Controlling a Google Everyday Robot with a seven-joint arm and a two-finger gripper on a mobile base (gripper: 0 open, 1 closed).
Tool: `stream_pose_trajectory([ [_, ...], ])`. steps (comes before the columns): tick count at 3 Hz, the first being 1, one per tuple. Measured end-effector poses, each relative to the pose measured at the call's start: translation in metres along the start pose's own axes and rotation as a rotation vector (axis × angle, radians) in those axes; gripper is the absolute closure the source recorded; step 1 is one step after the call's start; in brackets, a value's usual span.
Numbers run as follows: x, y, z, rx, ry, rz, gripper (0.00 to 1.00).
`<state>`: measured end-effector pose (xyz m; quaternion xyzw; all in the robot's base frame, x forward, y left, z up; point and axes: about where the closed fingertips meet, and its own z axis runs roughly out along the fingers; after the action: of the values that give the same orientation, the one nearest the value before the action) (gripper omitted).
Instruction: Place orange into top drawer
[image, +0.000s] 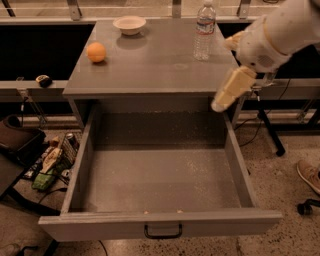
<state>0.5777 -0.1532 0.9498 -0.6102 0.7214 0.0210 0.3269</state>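
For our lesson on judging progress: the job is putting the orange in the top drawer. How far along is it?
Done: the top drawer stands open. In hand: the gripper hangs by the cabinet's right front corner, well apart from the orange. Left: the rest, since the orange sits on the cabinet top near its left edge, not in the drawer.

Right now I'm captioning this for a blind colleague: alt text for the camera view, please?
An orange sits at the left of a grey cabinet top, above the pulled-open top drawer. The gripper hangs by the cabinet's right front corner, apart from the orange; a white bowl and water bottle stand farther back.
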Motion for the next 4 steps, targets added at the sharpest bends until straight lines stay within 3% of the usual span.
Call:
stream_pose_trajectory([
  [1, -0.049, -0.058, 0.052, 0.05, -0.177, -0.017, 0.0],
  [2, -0.117, -0.105, 0.103, 0.04, -0.344, -0.024, 0.0],
  [3, -0.117, -0.105, 0.103, 0.039, -0.344, -0.024, 0.0],
  [4, -0.126, -0.11, 0.136, 0.038, -0.393, -0.022, 0.0],
])
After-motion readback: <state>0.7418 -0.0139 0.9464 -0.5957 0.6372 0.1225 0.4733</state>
